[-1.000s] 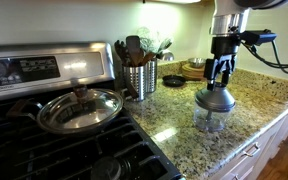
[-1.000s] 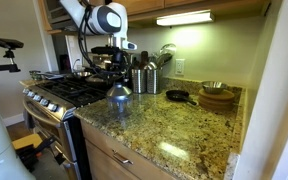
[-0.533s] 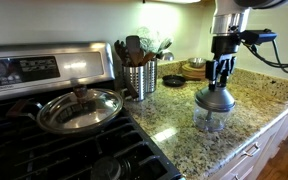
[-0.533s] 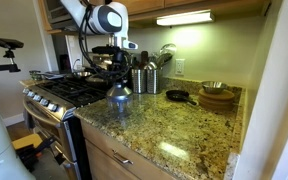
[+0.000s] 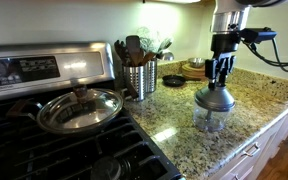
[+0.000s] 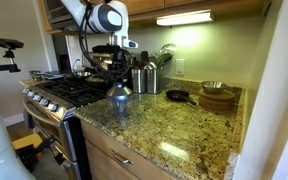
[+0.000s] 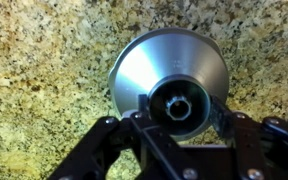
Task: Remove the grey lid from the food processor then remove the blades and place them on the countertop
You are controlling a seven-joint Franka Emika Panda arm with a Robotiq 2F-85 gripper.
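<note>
1. Wrist view: looks straight down on the grey lid (image 7: 169, 65), a round shiny cone filling the middle of the picture, with a raised hollow collar at its centre
2. Shows the gripper (image 7: 180, 112) coming in from the bottom edge, with one finger (image 7: 142, 115) set against the left flank of the collar and the other against the right flank; clamped on the collar, as far as can be seen
3. Shows speckled countertop (image 7: 44, 60) all around the cone
4. Seen in both exterior views: gripper (image 5: 220, 84) (image 6: 118, 74) pointing straight down, fingertips low at the crown of the grey lid (image 5: 215, 100) (image 6: 119, 90)
5. Sitting directly beneath, touching and capped by the cone: the food processor (image 5: 211, 121) (image 6: 120, 101), a small clear bowl standing upright on the countertop (image 5: 174, 118) (image 6: 174, 125), near the front edge of the granite and just beside the stove (image 5: 44, 140)
6. Well apart from the bowl, toward the back wall: a ribbed steel utensil holder (image 5: 139, 80) (image 6: 149, 80), full of tools
7. Resting on the black stove top: a pan with a lid on it
8. Farther along the counter in an exterior view: a small black pan (image 6: 176, 96) and a metal bowl on stacked round wooden boards (image 6: 217, 97)
</note>
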